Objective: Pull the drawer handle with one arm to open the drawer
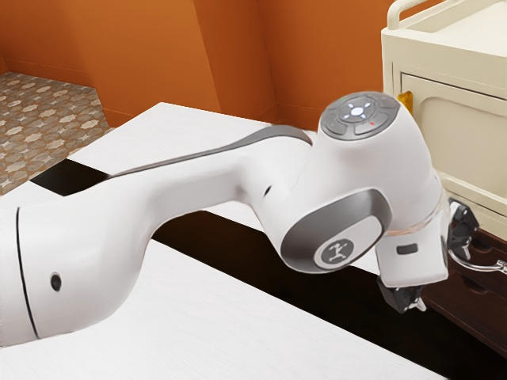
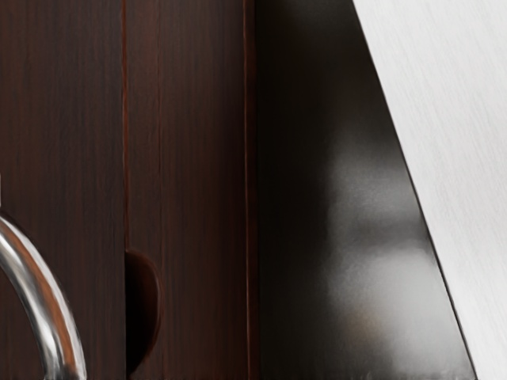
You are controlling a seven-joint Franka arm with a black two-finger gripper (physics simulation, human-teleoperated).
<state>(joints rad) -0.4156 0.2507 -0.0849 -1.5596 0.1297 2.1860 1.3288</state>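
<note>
In the exterior view my gripper (image 1: 444,273) stands open at the right, its two black fingers wide apart. The curved silver drawer handle (image 1: 483,267) starts beside the upper finger; whether they touch, I cannot tell. Behind the hand is the dark brown drawer unit (image 1: 475,305), partly hidden by the hand. The wrist view has the shiny handle (image 2: 41,297) at its edge, in front of the dark wooden drawer front (image 2: 63,103). A rounded recess (image 2: 142,313) is cut in the wood near the handle.
A white table (image 1: 230,309) lies under the arm, with a dark strip (image 1: 317,305) across it. A cream cabinet (image 1: 463,127) rises above the brown drawers, with a small yellow piece (image 1: 405,103) at its edge. An orange wall (image 1: 150,55) stands behind.
</note>
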